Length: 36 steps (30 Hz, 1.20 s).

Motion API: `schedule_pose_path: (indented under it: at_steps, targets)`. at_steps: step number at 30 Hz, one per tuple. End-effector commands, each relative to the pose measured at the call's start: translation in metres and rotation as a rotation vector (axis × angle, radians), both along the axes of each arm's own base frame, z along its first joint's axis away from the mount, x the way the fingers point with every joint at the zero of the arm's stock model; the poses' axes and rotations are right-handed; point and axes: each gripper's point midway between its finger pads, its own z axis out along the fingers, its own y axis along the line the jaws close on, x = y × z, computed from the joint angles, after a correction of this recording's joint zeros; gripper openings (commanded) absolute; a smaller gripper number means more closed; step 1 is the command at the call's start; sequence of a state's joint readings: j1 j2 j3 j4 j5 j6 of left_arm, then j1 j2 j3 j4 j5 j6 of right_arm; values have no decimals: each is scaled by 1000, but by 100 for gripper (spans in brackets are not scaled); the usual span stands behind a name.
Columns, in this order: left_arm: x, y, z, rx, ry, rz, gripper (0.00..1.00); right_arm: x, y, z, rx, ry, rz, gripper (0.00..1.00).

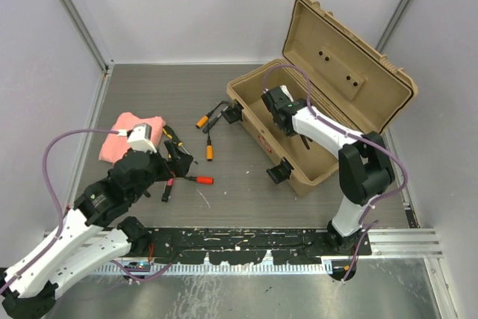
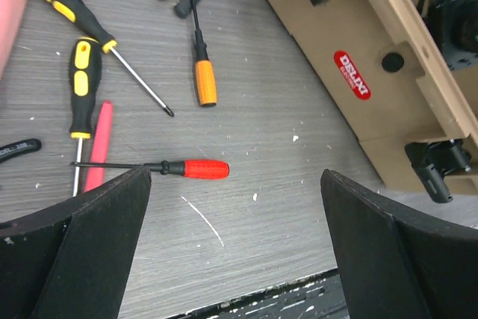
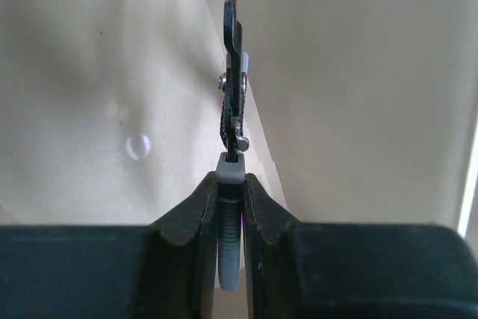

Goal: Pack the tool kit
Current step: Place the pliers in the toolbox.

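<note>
Reading the top view: desk (image 1: 246,192) is grey wood-grain, scuffed, with white specks and one white scratch near the front. Pale lavender walls (image 1: 187,5) stand on three sides, with aluminium posts in the back corners. An aluminium rail with a chipped black strip runs along the 6 o'clock edge.

Tan case (image 1: 321,158) sits at 2 o'clock from desk centre, angled. Its lid (image 1: 351,65) is swung open, leaning back toward 1 o'clock. Red label (image 2: 352,75) is on the front wall, and the black latches (image 1: 280,172) are undone.

Right hand (image 3: 230,184) is down inside the case, fingers pinched tight on the grey grip of the pliers (image 3: 233,57), seen edge-on. Can't tell if the nose touches the case floor.

Left hand (image 2: 235,177) hovers at 9 o'clock, spread wide, holding nothing. Red-handled screwdriver (image 2: 196,169) lies on the desk just off its left finger. Orange-handled screwdriver (image 2: 205,82) is at 12 o'clock from that, and two black-and-yellow screwdrivers (image 2: 84,87) are at 10 o'clock. Pink cloth (image 1: 119,136) sits at the desk's 10 o'clock edge.
</note>
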State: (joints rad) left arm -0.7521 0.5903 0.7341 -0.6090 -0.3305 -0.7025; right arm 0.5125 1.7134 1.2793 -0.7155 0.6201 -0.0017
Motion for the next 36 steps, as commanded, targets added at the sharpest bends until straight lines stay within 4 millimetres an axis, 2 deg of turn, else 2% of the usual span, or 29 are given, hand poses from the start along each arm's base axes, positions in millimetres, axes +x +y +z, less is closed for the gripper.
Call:
schedule_pose_path:
  at_steps: [1, 3, 8, 10, 14, 17, 22, 27, 32, 36]
  targets:
    - [2, 24, 22, -34, -64, 115, 98, 29, 7, 7, -9, -71, -14, 14]
    - [-3, 32, 24, -51, -59, 148, 98, 33, 11, 2, 0, -66, -9, 16]
    - [-10, 47, 51, -114, -159, 171, 98, 39, 15, -2, 0, -59, -11, 18]
    - [-12, 51, 57, -117, -189, 168, 98, 41, 17, -4, 31, -46, -20, 21]
    - [-15, 50, 54, -107, -194, 146, 98, 43, 30, -8, 126, 10, -6, 25]
    - [-14, 47, 50, -101, -181, 133, 98, 44, 35, -7, 161, 16, 3, 37]
    - [-13, 37, 52, -96, -166, 96, 98, 43, 45, -5, 214, 53, 43, 42]
    - [-16, 11, 70, -91, -165, -48, 98, 48, 52, 25, 270, 4, 62, 56]
    - [-13, 4, 54, -20, -64, -60, 98, 46, 66, 68, 371, -59, 116, 57]
    - [-10, -2, 41, 2, -8, -65, 98, 34, 80, 114, 510, -147, 198, 62]
